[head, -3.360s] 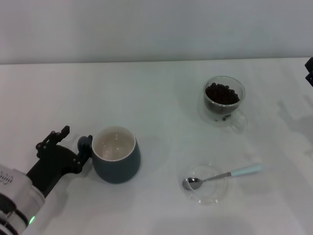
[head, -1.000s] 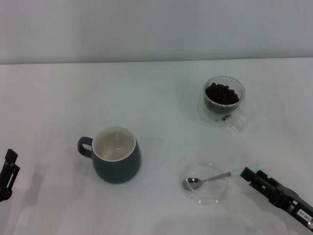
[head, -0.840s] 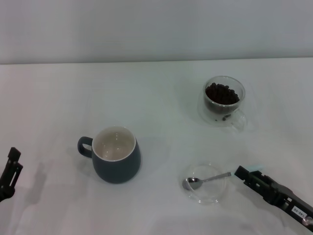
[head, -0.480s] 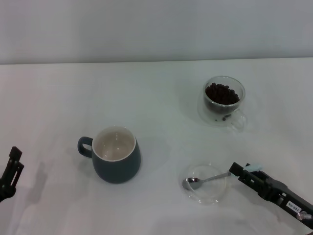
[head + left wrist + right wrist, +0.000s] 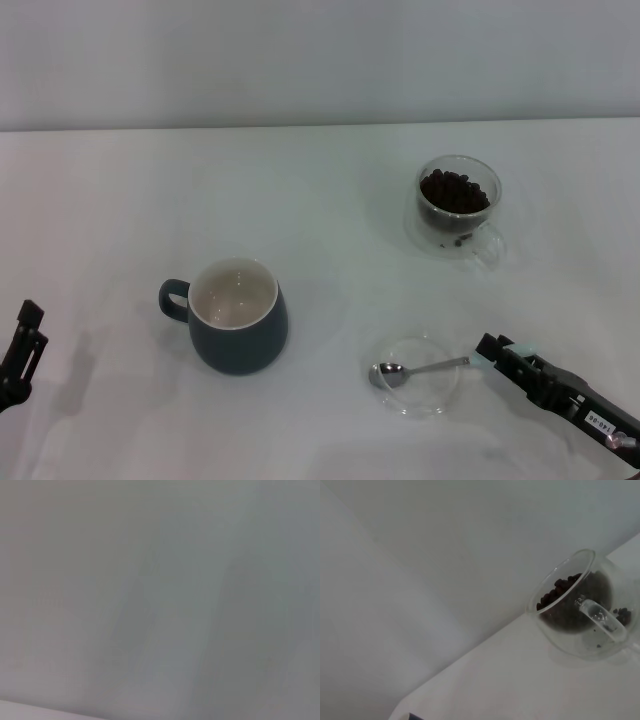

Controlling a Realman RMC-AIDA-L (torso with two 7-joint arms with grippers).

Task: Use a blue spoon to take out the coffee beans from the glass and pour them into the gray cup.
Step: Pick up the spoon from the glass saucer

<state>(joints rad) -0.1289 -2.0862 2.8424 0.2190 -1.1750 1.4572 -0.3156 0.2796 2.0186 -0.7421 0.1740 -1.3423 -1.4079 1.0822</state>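
The gray cup (image 5: 238,328) stands at the left of the table, its cream inside bare and its handle pointing left. At the back right is the glass (image 5: 458,207) (image 5: 580,611), holding a heap of coffee beans (image 5: 455,190) (image 5: 559,591). The blue spoon (image 5: 420,368) lies with its metal bowl in a clear saucer (image 5: 415,392). My right gripper (image 5: 500,353) sits over the spoon's pale blue handle, and a bit of blue shows at its tip. My left gripper (image 5: 25,342) is parked at the far left edge, well away from the cup.
A white table (image 5: 320,230) carries everything, with a pale wall behind it. The left wrist view shows only a blank grey surface. A few loose beans lie between the glass's double walls.
My left arm drew back from the cup handle to the left edge. My right arm came in from the right onto the spoon handle, and the spoon has shifted slightly in the saucer.
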